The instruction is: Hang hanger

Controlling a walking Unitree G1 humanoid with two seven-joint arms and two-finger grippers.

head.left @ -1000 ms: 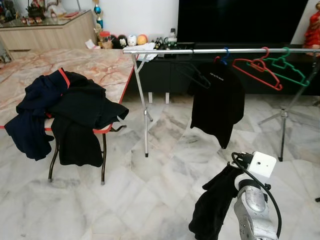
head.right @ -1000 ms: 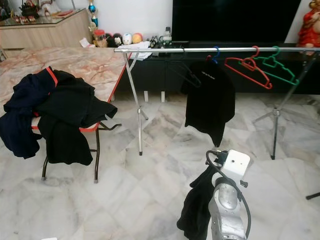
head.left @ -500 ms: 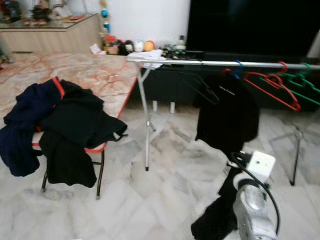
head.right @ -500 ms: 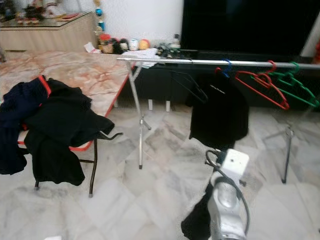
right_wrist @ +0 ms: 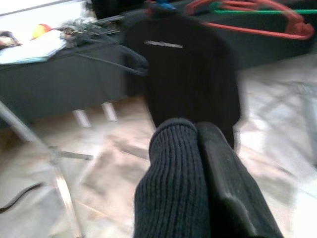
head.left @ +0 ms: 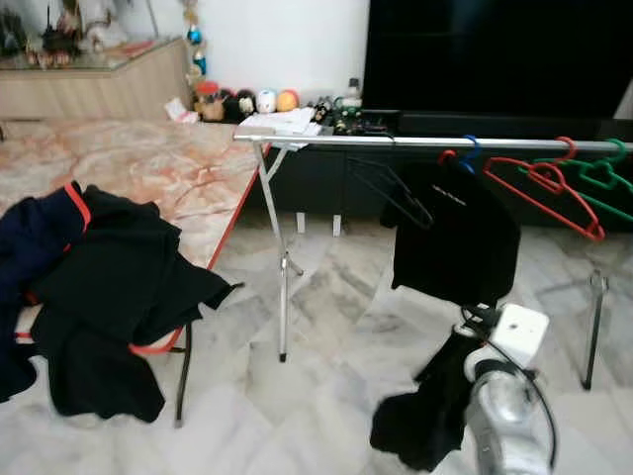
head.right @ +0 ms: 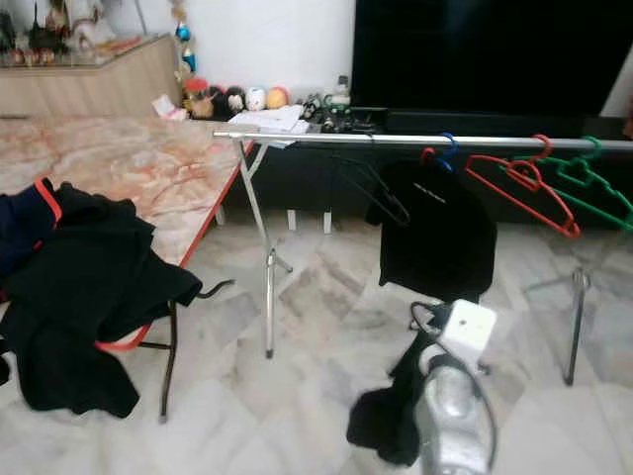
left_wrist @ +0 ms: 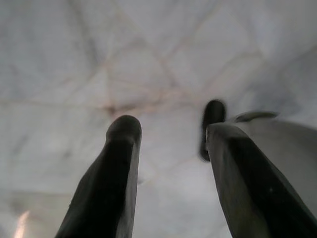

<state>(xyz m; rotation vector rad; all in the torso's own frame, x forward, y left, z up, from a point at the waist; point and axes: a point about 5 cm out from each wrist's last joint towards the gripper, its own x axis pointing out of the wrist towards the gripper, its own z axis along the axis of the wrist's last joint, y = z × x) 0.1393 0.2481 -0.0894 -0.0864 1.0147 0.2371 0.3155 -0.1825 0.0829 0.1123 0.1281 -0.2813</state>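
black garment in hand: a dark knitted piece (head.left: 427,421) hangs bunched from the right gripper (right_wrist: 198,130), low in front of the robot; its fingers are clamped on a ribbed fold of the cloth.
hanger under that cloth: cannot tell; none is visible in the bundle.
silver rail (head.left: 415,142): a clothes rack on thin legs, standing ahead between the robot and a dark cabinet.
on the rail: a black shirt (head.left: 457,236) on a blue hook, an empty black hanger (head.left: 396,188) beside it, a red hanger (head.left: 544,188) and a green hanger (head.left: 608,183) further along to the right.
left gripper (left_wrist: 171,134): idle, pointed at the marble floor (left_wrist: 99,59), fingers parted, holding nothing.
folding table (head.left: 148,178): off to the left, more dark clothes (head.left: 109,287) heaped over its corner.
step in hand: by my judgement, carrying the load toward the rail; hanging not yet begun.
next move calls for: closing in on the rail, lifting the right arm to bar height, and setting a hook over a free stretch left of the black shirt.
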